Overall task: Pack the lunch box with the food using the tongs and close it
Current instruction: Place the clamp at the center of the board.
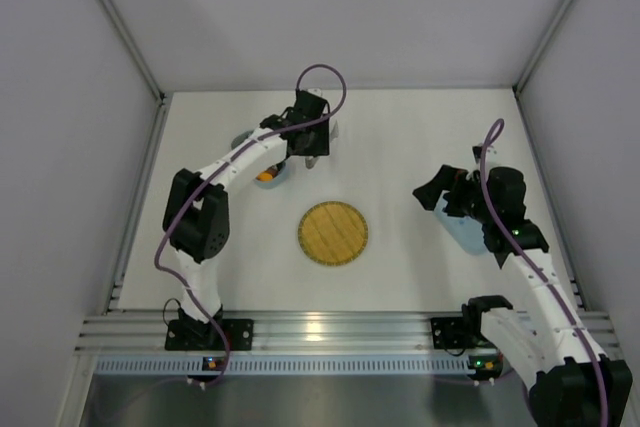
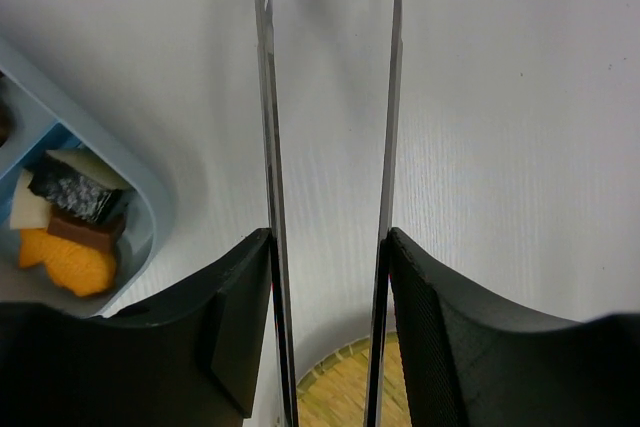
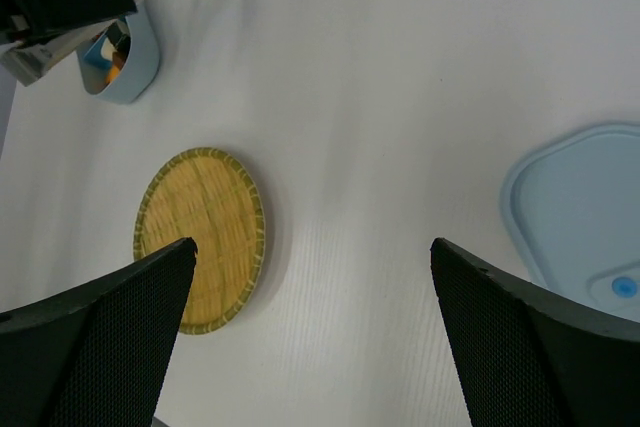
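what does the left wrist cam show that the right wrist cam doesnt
Only left wrist: both arms of the tongs pinched between the left tool's fingers, and separate food pieces inside the box. Only right wrist: the lid lying flat on the table, the whole plate, and the right tool open with nothing in it. Both: the tongs, the box, the plate (just a sliver in the left wrist view) and the table.

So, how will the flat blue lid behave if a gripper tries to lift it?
The lid lies flat on the table, so its edge is probably hard to catch and it may slide. It looks like thin smooth plastic, likely light and somewhat slippery.
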You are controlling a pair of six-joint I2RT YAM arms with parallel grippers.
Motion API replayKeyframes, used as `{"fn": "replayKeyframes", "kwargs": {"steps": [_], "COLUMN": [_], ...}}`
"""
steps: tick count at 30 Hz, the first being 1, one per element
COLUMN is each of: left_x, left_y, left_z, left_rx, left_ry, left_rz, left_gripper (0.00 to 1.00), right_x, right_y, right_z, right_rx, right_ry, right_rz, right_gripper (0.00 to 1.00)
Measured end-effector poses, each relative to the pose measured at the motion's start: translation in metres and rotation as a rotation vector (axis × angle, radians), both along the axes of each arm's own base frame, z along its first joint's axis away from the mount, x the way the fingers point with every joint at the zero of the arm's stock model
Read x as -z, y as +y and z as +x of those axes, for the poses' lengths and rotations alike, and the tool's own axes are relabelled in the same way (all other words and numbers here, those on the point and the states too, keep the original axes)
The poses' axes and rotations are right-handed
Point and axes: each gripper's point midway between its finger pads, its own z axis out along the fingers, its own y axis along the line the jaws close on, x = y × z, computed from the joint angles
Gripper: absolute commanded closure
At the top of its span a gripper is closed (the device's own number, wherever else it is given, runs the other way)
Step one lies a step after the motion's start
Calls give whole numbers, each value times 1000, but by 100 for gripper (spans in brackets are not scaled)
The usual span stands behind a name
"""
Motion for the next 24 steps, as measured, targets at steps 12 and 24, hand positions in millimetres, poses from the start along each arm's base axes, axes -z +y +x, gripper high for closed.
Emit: {"fn": "replayKeyframes", "kwargs": {"steps": [12,24], "left_x": [52,107], "left_y": [-26,-36], "left_z": [40,57], "left_rx": [-7,0], "left_ry": [10,61], "left_rz": [-4,6], "left_gripper": [43,29], "right_x": [-17,12], "right_y": [-27,-74], "right_z": [15,9], "right_rx": [149,386], "right_ry": [-6,118], "right_rz": [-84,-225], "right_gripper": [1,1]}}
